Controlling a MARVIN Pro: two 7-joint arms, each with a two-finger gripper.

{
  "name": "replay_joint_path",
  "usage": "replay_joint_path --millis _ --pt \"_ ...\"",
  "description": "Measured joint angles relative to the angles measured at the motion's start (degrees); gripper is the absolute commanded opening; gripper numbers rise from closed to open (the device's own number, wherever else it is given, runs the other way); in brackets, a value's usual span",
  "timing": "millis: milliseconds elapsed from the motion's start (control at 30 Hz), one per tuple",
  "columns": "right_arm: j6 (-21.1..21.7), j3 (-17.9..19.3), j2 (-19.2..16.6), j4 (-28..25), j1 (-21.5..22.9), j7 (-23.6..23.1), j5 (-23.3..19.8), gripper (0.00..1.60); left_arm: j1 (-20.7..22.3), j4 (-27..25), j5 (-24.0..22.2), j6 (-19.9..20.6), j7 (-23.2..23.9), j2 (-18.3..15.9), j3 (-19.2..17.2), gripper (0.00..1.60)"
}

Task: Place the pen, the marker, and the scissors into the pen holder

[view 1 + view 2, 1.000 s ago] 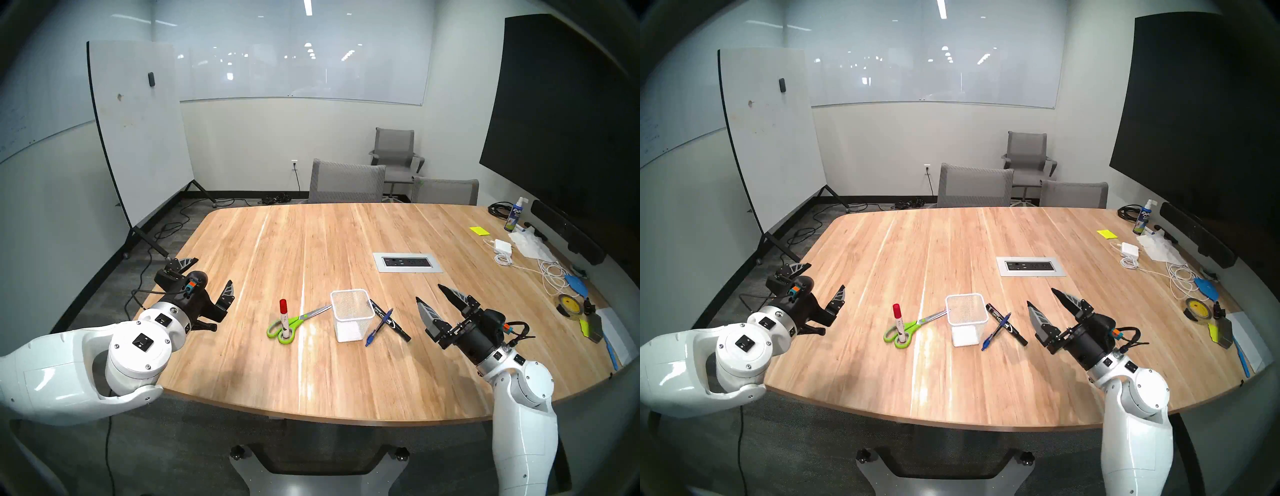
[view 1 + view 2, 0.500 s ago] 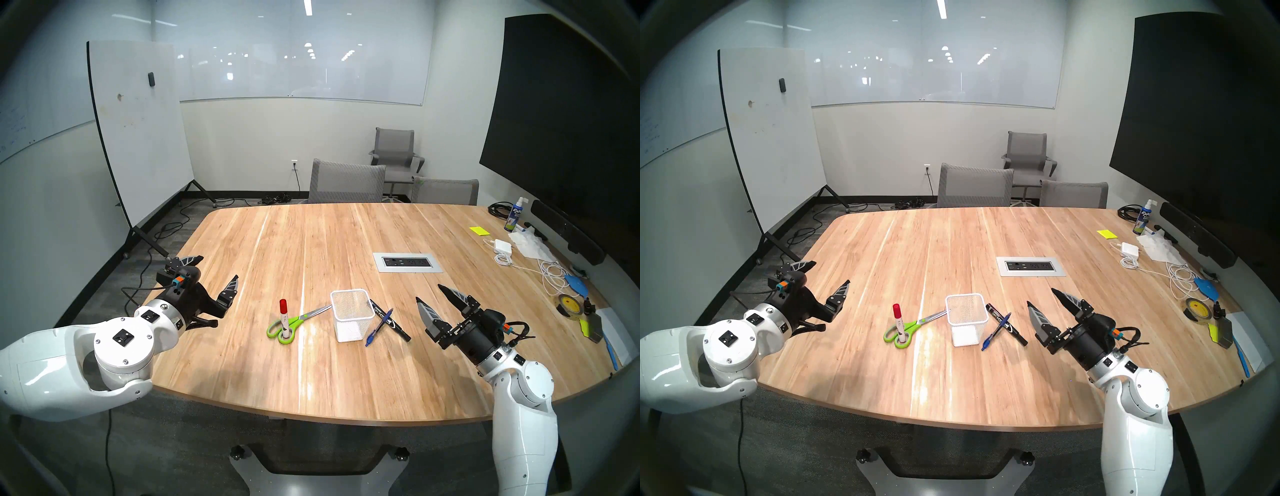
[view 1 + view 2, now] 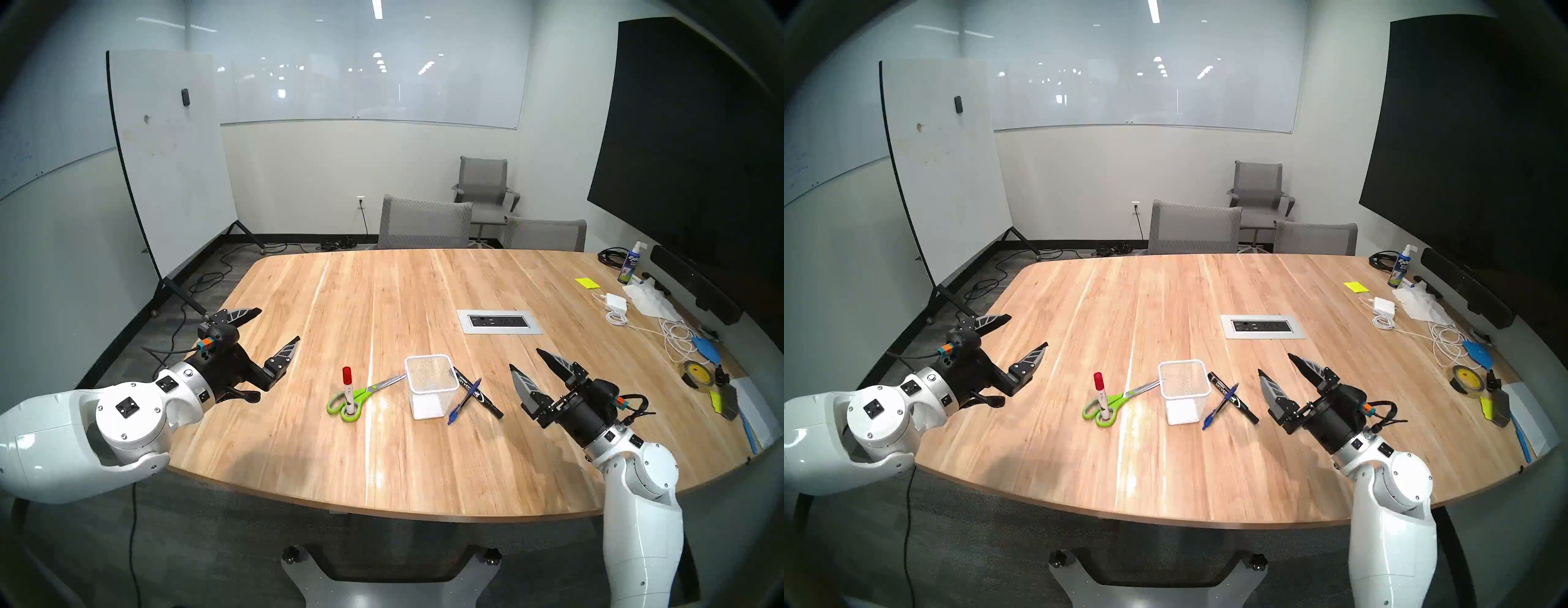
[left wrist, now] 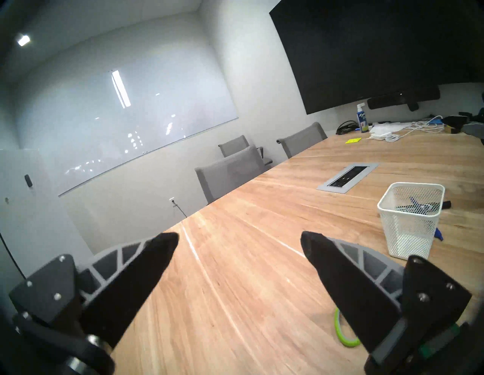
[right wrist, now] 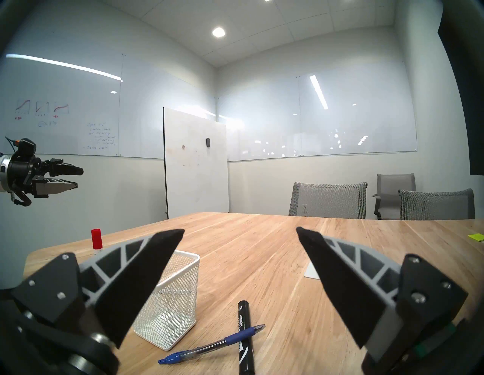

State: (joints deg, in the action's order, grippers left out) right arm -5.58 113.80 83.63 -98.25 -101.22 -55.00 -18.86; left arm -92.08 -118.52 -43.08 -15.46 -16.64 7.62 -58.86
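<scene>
The white mesh pen holder [image 3: 432,380] stands upright on the wooden table with nothing in it. To its left lie the green-handled scissors [image 3: 343,406], and a red-capped marker [image 3: 348,388] stands upright in one handle loop. To the holder's right the blue pen [image 3: 464,401] lies crossed over a black marker [image 3: 478,394]. My left gripper [image 3: 278,326] hovers open over the table's left edge, left of the scissors. My right gripper [image 3: 525,358] hangs open just right of the pen and black marker [image 5: 245,335]. Neither gripper holds anything.
A power outlet panel [image 3: 499,321] is set into the table behind the holder. Cables, a charger [image 3: 615,301], a tape roll [image 3: 695,373] and a spray bottle [image 3: 632,263] crowd the right edge. Grey chairs [image 3: 424,223] stand at the far edge, and a whiteboard [image 3: 169,161] stands on the left.
My left arm has swung forward and up, carrying its open gripper farther over the table's left edge. The right arm and all objects have stayed put.
</scene>
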Motion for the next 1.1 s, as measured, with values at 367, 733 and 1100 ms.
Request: replay_joint_path --millis 367,733,1100 --pt "0.06 0.04 0.06 0.0 0.02 -0.02 0.05 1.6 -3.7 2.12 1.6 -3.74 5.27 -0.75 -4.08 1.6" --pt "0.15 0.08 0.11 -0.02 0.03 -0.05 0.13 1.6 -7.64 2.58 0.61 -5.65 10.77 -1.25 -7.33 1.6" --pt "0.23 0.13 0.17 -0.02 0.05 -0.1 0.2 1.6 -9.09 1.93 2.97 -6.04 13.94 -1.5 -7.38 1.6"
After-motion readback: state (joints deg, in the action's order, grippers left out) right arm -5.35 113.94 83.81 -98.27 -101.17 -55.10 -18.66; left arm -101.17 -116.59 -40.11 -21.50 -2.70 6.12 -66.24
